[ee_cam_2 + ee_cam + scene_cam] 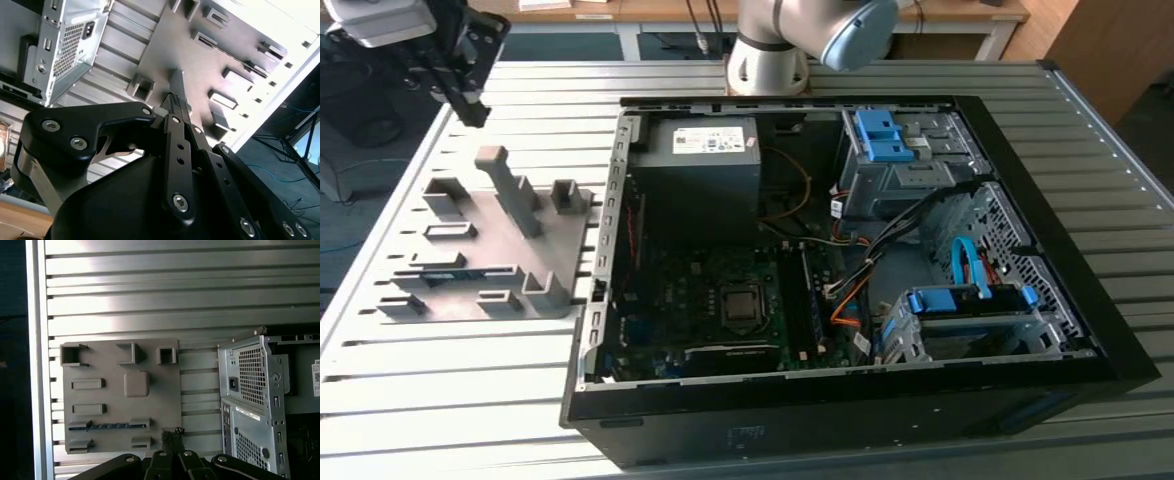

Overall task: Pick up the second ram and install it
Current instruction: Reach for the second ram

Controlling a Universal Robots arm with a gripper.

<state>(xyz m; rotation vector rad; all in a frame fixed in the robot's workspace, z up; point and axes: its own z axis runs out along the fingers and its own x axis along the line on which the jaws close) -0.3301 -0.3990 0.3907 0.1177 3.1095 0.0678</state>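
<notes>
Fingers (471, 108) hang above the counter (454, 400) at the exterior view's left, pressed together with nothing between them. In both wrist views their black tips (175, 100) (172, 434) point down toward a grey fixture plate (507, 250) lying flat on the counter. The second ram (454, 271) rests in a long slot toward the near side of that plate, a dark strip with bluish marks, clearer in the first wrist view (107, 426). The fingers are well apart from it. A tall grey post (507, 190) stands toward the plate's far side.

Just right of the plate sits an open black computer case (854, 400). It holds a grey power supply (700, 150) at the far side, a green motherboard (720, 290) nearer, and blue drive brackets (887, 135) toward the right. The arm's base (767, 55) stands beyond the case's far wall.
</notes>
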